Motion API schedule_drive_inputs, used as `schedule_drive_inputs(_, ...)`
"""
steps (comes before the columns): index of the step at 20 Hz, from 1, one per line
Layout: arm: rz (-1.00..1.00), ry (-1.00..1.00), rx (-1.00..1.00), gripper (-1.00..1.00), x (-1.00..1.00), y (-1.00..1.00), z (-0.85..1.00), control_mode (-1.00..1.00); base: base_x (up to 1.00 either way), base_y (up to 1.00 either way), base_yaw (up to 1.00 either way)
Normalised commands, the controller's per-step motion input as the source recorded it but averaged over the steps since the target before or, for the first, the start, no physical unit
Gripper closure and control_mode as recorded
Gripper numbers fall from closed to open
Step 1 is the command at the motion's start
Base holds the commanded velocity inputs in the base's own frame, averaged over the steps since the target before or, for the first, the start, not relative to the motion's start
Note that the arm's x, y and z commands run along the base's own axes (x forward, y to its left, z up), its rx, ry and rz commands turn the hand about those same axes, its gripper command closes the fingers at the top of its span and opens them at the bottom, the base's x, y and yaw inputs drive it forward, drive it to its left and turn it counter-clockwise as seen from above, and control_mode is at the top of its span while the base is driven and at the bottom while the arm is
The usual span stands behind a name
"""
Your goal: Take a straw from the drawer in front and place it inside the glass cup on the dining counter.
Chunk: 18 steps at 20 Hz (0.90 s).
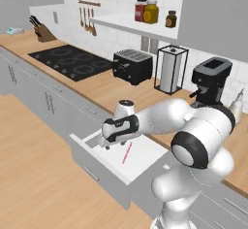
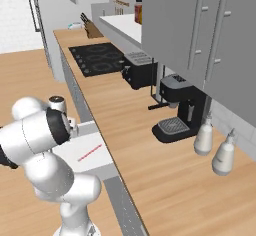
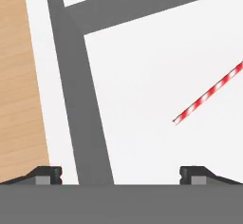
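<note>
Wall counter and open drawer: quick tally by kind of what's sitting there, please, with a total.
Toaster: 1
Paper towel holder: 1
Coffee machine: 1
Knife block: 1
Dispenser bottles: 2
Straw in the drawer: 1
Small white-and-teal item: 1
Total: 8

Kitchen: hob [image 1: 70,61], toaster [image 1: 132,66], coffee machine [image 1: 211,82], wood counter [image 1: 104,88].

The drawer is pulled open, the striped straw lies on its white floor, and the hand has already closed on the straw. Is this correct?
Not quite. The drawer is open and the straw lies on its white floor, but the hand is open and apart from the straw, not closed on it. The hand view shows this.
</note>
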Motion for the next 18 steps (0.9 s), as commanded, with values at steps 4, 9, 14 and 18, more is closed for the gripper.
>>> schedule_drive_inputs(4, 0.0, 0.0, -0.11, -1.0, 0.53, 0.0, -0.45, -1.0, 0.0, 0.0, 0.0)
schedule_drive_inputs(9, 0.0, 0.0, -0.06, -1.0, 0.27, 0.0, -0.58, -1.0, 0.0, 0.0, 0.0)
schedule_drive_inputs(14, 0.0, 0.0, 0.01, -1.0, 0.19, 0.0, -0.58, -1.0, 0.0, 0.0, 0.0)
schedule_drive_inputs(18, 0.0, 0.0, 0.03, -1.0, 0.0, 0.22, -0.42, -1.0, 0.0, 0.0, 0.0)
